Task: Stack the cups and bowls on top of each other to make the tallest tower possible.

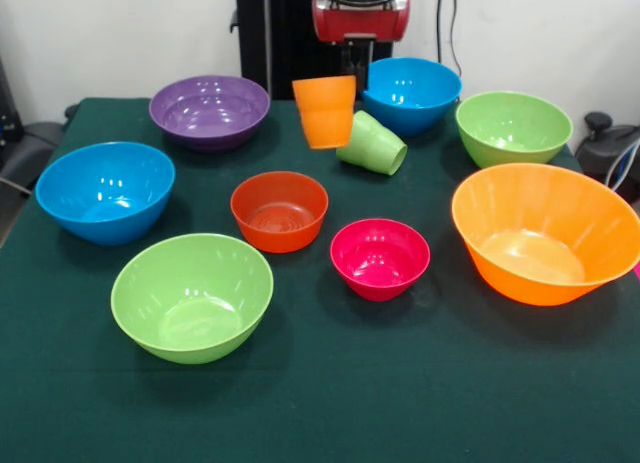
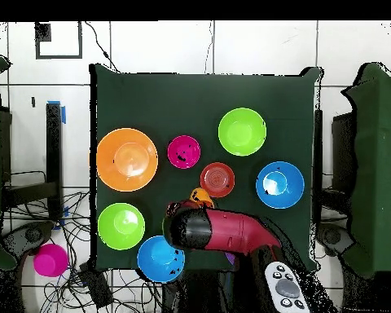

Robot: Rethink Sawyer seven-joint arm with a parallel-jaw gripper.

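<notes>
My gripper (image 1: 352,73) comes down at the table's far side and is shut on the rim of the orange cup (image 1: 325,111), which hangs slightly tilted. The cup peeks out beside the arm in the overhead view (image 2: 201,196). The light green cup (image 1: 372,143) lies on its side just right of it. The small red-orange bowl (image 1: 280,208) and the magenta bowl (image 1: 380,255) stand apart at mid-table. Each bowl stands alone; nothing is stacked.
Around them stand the purple bowl (image 1: 210,108), two blue bowls (image 1: 105,188) (image 1: 412,91), two green bowls (image 1: 192,293) (image 1: 512,125) and the largest orange bowl (image 1: 545,233). The arm (image 2: 223,230) hides the purple bowl from overhead. A button panel is built into the robot's arm.
</notes>
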